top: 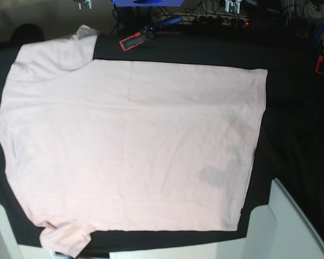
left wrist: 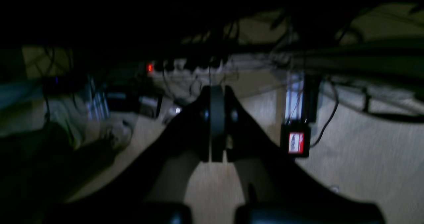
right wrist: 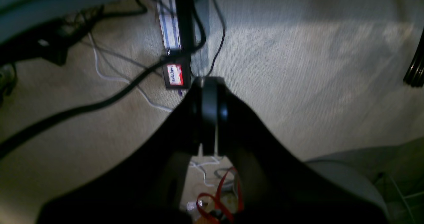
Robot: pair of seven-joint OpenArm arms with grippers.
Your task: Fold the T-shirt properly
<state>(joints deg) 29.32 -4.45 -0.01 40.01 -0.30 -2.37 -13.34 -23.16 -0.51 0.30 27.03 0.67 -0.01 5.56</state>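
Left gripper (left wrist: 217, 124) is pointing at the floor (left wrist: 208, 184) with its dark fingers closing fully together and holding nothing. Right gripper (right wrist: 209, 118) is likewise presenting shut fingers and is carrying nothing. Both wrist views are showing a black box (left wrist: 287, 153) bearing a red-and-white label.

In the base view, from left to right: a pale panel (top: 0, 232) is standing at the lower left corner. The T-shirt (top: 129, 140) is lying spread out on a black cloth (top: 294, 129), its neck end facing left and its hem facing right. The upper sleeve (top: 56, 54) is extending toward the top left; the lower sleeve (top: 67, 237) is bunching at the bottom left. A red-and-black device (top: 134, 41) is resting just beyond the upper edge of the garment. A greyish patch (top: 218, 174) is showing near the hem. Another pale panel (top: 294, 224) is standing at the lower right, and a red part (top: 319, 62) is appearing at the upper right.
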